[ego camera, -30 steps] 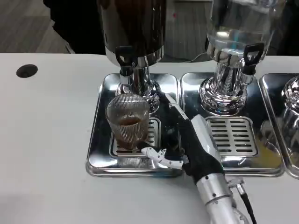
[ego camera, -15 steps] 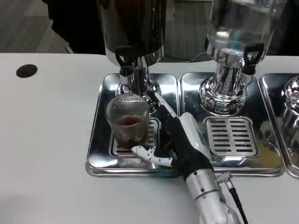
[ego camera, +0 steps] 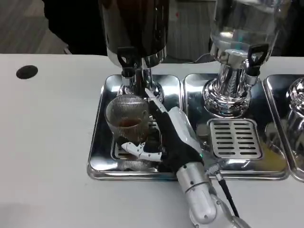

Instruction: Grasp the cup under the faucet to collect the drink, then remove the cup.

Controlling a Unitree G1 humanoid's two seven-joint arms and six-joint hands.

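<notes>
At the near edge of the left drip tray [ego camera: 97, 161], right hand [ego camera: 173, 140] was around the ribbed cup [ego camera: 127, 122], thumb near, fingers far; whether it had closed on the cup could not be told. Cup sat on the grate under the dark dispenser's faucet [ego camera: 127, 61], part-filled. Judged risk: loose grasp tipping the cup on lift, or rim striking the faucet, spilling drink.

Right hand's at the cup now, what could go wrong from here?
1. The ribbed clear glass cup holds brown drink, so a tilted lift might spill; the right hand's fingers are around it, but whether they have closed on it can't be told.
2. The black faucet tap of the dark drink dispenser hangs just above the rim; lifting straight up may knock it.
3. The cup stands on the slotted drip grate of the shiny steel tray; dragging it out may catch the tray's raised edge.
</notes>
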